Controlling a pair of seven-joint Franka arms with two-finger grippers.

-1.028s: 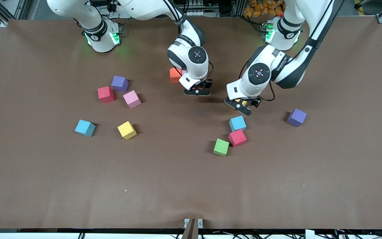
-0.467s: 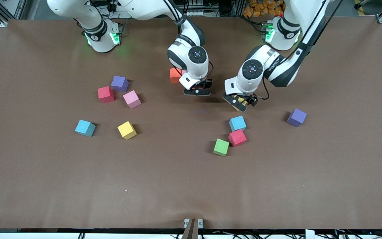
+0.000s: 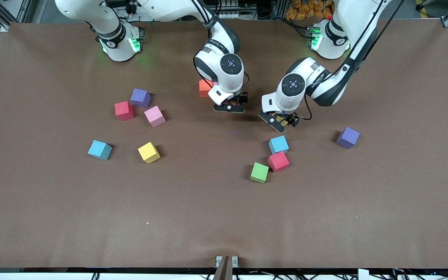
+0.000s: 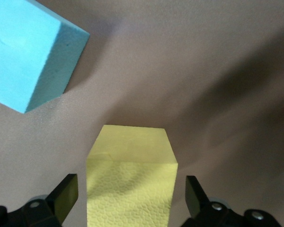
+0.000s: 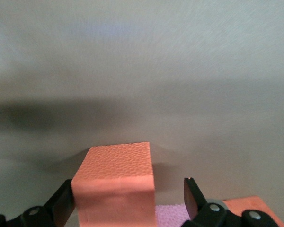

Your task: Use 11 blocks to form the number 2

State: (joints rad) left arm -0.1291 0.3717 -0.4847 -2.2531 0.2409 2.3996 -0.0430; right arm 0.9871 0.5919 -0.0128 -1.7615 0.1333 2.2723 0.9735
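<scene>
Front view, upper middle of the frame: right gripper low over the table, fingers spread around an orange cube resting on the cloth, with a clear gap at one finger. Just beside that cube in the right wrist view: a pink cube and a second orange cube. In the front view, one orange cube half hidden by the right wrist; cannot tell which of the two.

Toward the left arm's end, at much the same height in the frame: left gripper low over the table, fingers spread on either side of a yellow cube, a gap at each side, nothing pinched. Nearer the camera than this: a light blue cube, touching a red cube, with a green cube just beside that. Well apart toward the left arm's end: a purple cube.

Toward the right arm's end, middle of the frame: a second purple cube, a second red cube and a pale pink cube clustered close. Lower in the frame: another light blue cube and another yellow cube, apart from each other.
</scene>
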